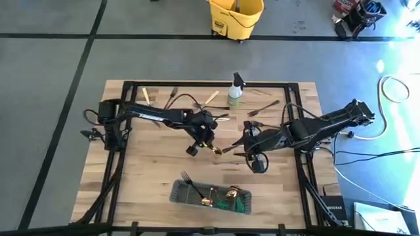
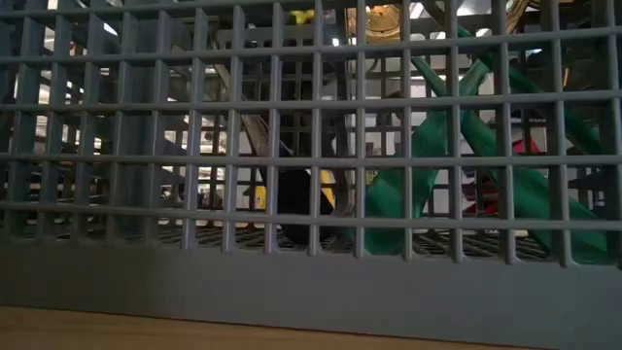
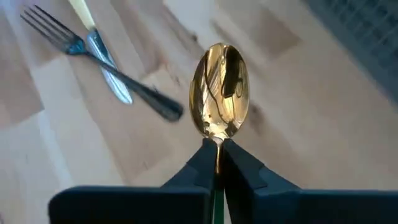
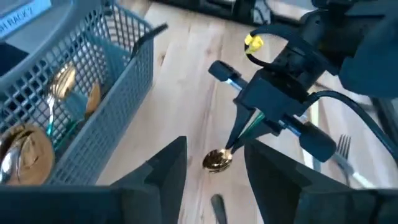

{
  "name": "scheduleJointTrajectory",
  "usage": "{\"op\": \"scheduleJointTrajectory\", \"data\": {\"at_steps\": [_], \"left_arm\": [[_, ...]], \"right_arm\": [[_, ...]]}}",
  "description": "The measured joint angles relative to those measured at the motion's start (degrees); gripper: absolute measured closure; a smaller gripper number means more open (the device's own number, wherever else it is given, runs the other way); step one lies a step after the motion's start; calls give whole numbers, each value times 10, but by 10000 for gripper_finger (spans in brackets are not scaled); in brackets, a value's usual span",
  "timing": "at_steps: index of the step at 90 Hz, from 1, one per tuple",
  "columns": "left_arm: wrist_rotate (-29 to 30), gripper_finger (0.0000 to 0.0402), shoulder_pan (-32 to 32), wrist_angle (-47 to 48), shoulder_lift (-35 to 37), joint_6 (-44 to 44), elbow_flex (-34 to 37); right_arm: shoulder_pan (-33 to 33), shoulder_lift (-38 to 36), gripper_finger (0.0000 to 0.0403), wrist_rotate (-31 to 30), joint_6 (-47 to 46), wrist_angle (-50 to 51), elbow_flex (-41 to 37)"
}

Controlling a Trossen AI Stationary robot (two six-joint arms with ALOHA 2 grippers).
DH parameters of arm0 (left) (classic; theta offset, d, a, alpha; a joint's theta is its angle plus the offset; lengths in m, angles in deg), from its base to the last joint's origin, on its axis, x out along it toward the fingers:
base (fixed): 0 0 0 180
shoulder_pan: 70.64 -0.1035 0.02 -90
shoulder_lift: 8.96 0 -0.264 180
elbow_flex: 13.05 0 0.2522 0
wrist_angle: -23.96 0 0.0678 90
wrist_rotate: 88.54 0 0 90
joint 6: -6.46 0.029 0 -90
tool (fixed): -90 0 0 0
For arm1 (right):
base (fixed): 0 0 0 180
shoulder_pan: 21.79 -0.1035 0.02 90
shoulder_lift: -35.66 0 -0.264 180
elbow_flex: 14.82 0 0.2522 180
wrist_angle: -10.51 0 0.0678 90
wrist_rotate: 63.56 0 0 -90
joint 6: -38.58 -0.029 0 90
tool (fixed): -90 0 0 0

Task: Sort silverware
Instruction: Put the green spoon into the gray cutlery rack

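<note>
Two arms meet near the middle of the wooden table (image 1: 151, 164) in the high view. The left gripper (image 1: 211, 145) sits just left of centre, its fingers (image 3: 239, 168) pressed together on the neck of a gold spoon (image 3: 220, 90); the bowl points out past the fingertips, with a green handle showing between them. In the right wrist view the same spoon (image 4: 217, 160) hangs bowl-down, just above or at the table top; I cannot tell whether it touches.

The right gripper (image 1: 252, 157) is just right of centre, close to the left one, with its fingers (image 4: 166, 167) spread apart and nothing between them.

The grey mesh caddy (image 1: 211, 198) stands at lower centre of the high view and holds a dark fork (image 1: 191, 185), gold pieces and green-handled pieces (image 1: 226, 203). The low view looks through its mesh wall (image 2: 311, 282); green handles (image 2: 466, 165) lean inside on the right.

Loose silverware lies along the upper part of the table: a fork (image 1: 262, 107) at upper right, cream-handled pieces (image 1: 210, 98) at upper centre. A spray bottle (image 1: 235, 90) stands among them. In the left wrist view, a dark fork (image 3: 99, 53) crosses a knife (image 3: 102, 53) at upper left.

A yellow mop bucket (image 1: 235, 16) stands on the floor at top centre.
</note>
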Motion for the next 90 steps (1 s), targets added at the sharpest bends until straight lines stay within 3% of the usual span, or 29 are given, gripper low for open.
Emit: {"op": "scheduleJointTrajectory", "data": {"at_steps": [14,29,43,56,90], "left_arm": [[-17,401,7,5,65,-62,-1],[-100,401,8,10,123,-137,-1],[-164,402,4,5,152,-188,-13],[-202,401,-3,4,152,-213,-19],[-215,401,-26,8,153,-212,-20]], "right_arm": [[3,0,259,-40,81,0,9],[2,19,259,-76,253,10,9],[2,36,259,-76,383,-58,9],[2,51,259,-73,424,-126,9],[2,67,294,-8,442,-180,8]]}}
